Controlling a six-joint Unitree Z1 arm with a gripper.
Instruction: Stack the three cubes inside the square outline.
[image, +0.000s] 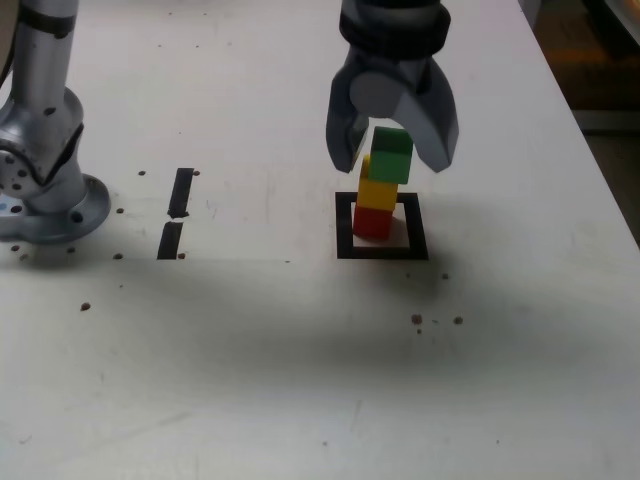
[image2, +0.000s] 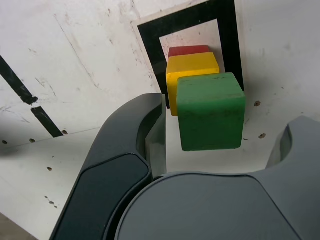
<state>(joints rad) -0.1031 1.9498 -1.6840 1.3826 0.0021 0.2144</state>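
Nearest the wrist camera: gripper (image2: 220, 150), jaws spread apart, clear of the green cube (image2: 211, 111) between them. Green cube stacked atop yellow cube (image: 378, 188), yellow atop red cube (image: 373, 222), stack leaning slightly, standing inside the square outline (image: 345, 225) of black tape. Beyond, on the white table (image: 300, 380): scuffs, small dark specks, two short black tape strips (image: 178, 212) toward the exterior view's left. Farther left, silver arm base (image: 45, 170). Past the table's right edge, brownish floor (image: 600, 70).

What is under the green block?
The green block sits on the yellow block, with the red block at the bottom, inside the square outline. The table under the red block is hidden.
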